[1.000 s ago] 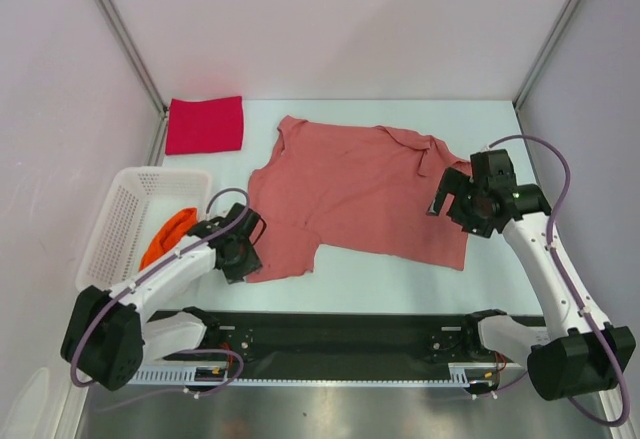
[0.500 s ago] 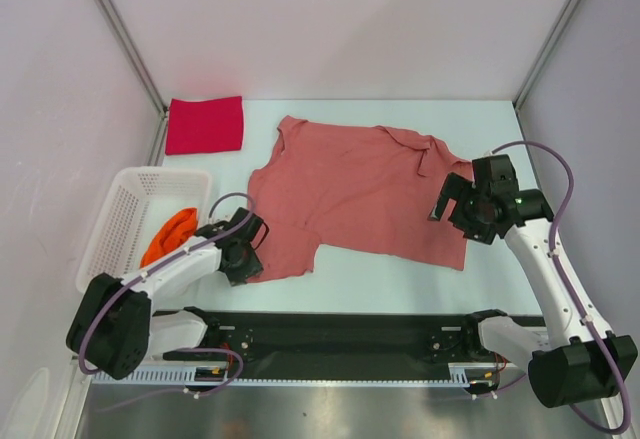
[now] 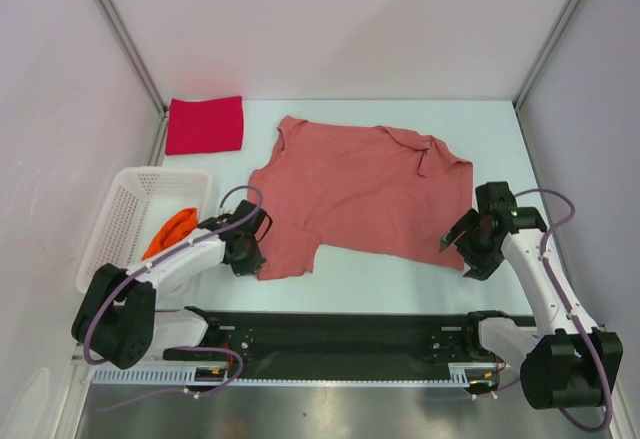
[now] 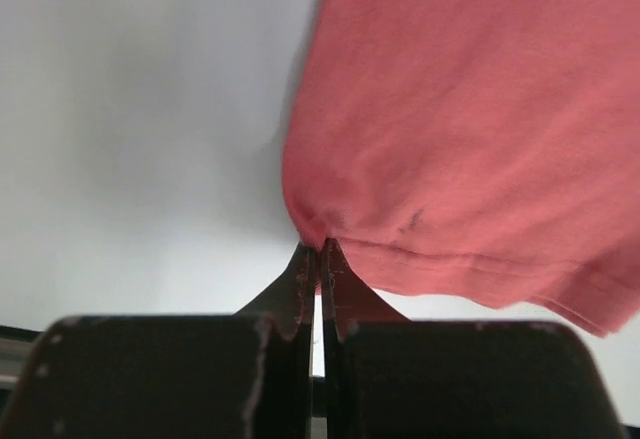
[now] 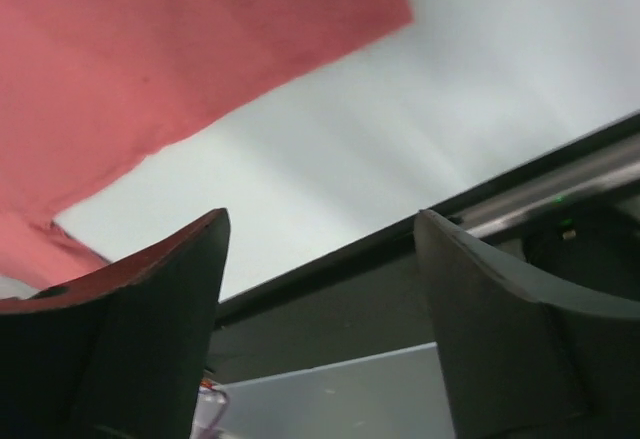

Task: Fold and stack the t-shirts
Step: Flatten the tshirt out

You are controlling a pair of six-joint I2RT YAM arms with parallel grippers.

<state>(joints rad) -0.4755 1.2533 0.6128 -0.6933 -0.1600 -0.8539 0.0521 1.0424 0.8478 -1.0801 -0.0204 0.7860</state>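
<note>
Cloth looks soft, light, floppy: left gripper (image 4: pixel 320 257) pinched tight at its tips on hem corner of salmon-pink tee (image 3: pixel 360 189); right gripper (image 5: pixel 320 224) spread, empty, opp. corner just ahead.

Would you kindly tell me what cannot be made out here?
- Orange t-shirt: top view, partly hidden by left arm and basket wall.
- Salmon-pink t-shirt, near-left corner: top view, covered by left gripper.
- Crimson t-shirt, layers: top view, too small.
- Right gripper touching cloth: right wrist view, blurred.
</note>
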